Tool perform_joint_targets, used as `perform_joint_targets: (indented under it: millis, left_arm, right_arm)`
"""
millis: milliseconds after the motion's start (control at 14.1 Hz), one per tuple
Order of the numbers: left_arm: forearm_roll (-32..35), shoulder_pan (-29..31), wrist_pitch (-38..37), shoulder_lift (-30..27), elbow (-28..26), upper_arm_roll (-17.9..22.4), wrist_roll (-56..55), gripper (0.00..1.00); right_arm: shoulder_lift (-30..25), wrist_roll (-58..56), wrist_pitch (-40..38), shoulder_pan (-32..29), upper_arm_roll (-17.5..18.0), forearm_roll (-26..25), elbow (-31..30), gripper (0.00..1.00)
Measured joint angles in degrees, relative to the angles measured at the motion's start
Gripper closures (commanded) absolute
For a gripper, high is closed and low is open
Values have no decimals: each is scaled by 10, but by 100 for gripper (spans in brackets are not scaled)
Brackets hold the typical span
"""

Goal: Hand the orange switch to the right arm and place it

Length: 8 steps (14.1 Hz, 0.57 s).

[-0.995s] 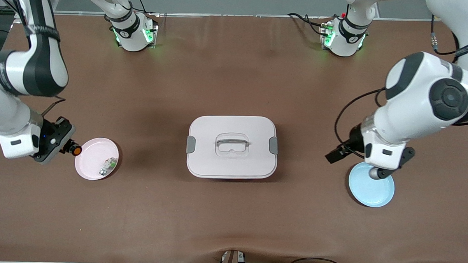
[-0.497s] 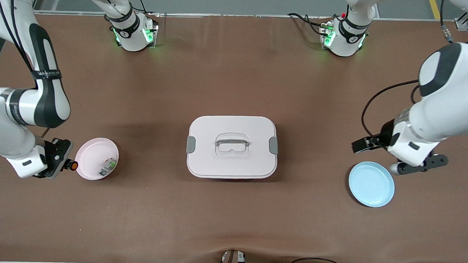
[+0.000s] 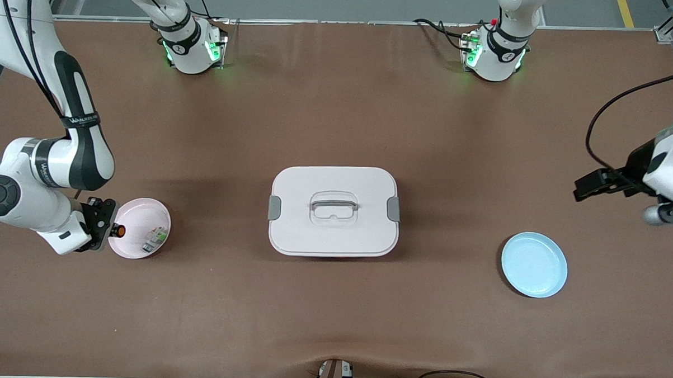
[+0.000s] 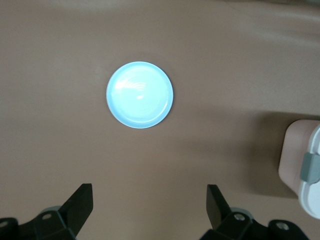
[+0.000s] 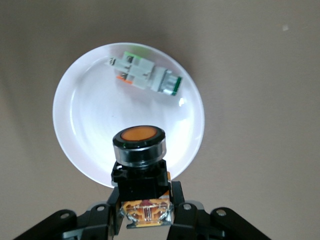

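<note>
The orange switch [image 3: 119, 231] is black with a round orange button end, and my right gripper [image 3: 111, 230] is shut on it. It hangs just over the rim of the pink plate [image 3: 137, 215], at the plate's edge toward the right arm's end of the table. In the right wrist view the switch [image 5: 139, 150] points button-first over the plate [image 5: 85, 120], with the gripper [image 5: 144, 207] clamped on its body. My left gripper [image 3: 663, 212] is open and empty, up over the table's left-arm end. In the left wrist view it [image 4: 150, 205] holds nothing.
A small white-and-green part [image 3: 155, 237] lies in the pink plate, also in the right wrist view [image 5: 145, 75]. A pale lidded box [image 3: 333, 211] stands mid-table. An empty blue plate [image 3: 533, 264] lies toward the left arm's end, also in the left wrist view [image 4: 140, 94].
My right gripper has come down and in over the pink plate's rim with the switch. My left arm has pulled away from the blue plate toward its end of the table.
</note>
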Motion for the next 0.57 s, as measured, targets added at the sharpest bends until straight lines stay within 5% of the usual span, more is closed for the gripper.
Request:
perform_joint_targets:
  millis: [355, 569]
  left_arm:
    - [0, -18, -31, -41, -7, 15, 21, 0]
    - [-30, -129, -35, -89, -41, 122, 18, 0]
  right_arm:
    - [0, -2, 21, -5, 0, 0, -35, 100]
    - [0, -2, 42, -5, 1, 0, -53, 100]
